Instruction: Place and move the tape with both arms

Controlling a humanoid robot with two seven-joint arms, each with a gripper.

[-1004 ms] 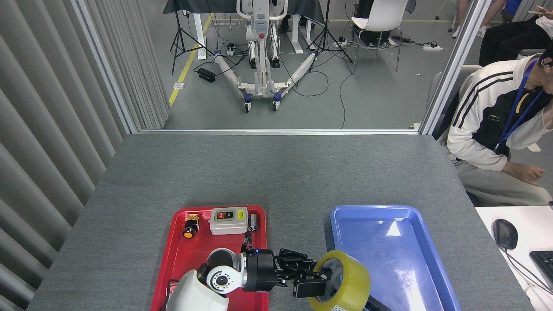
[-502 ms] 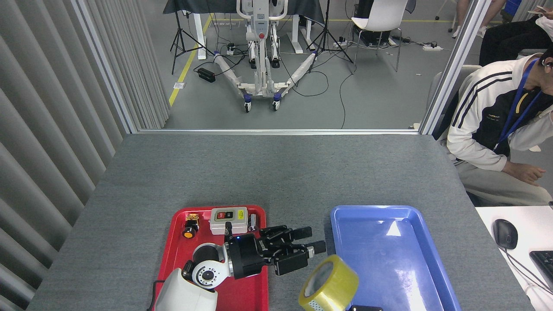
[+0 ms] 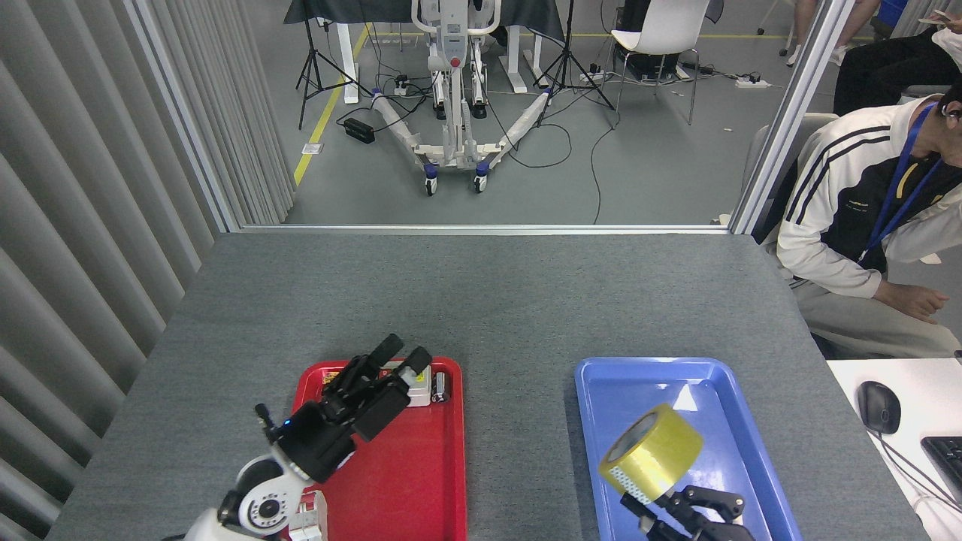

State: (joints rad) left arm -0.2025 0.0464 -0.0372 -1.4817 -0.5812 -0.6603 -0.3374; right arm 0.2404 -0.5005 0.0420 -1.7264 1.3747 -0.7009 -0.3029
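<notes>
While the left gripper (image 3: 391, 359) was held over the red tray (image 3: 406, 481) with its black fingers spread and nothing between them, the tape (image 3: 652, 453) was carried by the right gripper (image 3: 680, 505) above the blue tray (image 3: 740, 451). The yellow roll was tilted, its white core turned up and to the left, and it was pinched at its lower edge by the right fingers, which rose from the bottom edge of the view. Inside the blue tray nothing else was seen on the bare floor. At the far end of the red tray a white switch box (image 3: 418, 383) was partly hidden behind the left gripper, and a small dark cylinder was in plain view beside the box. Both trays were set side by side, apart, on a grey table (image 3: 481, 300). A seated person (image 3: 864, 225) was seen at the right.
</notes>
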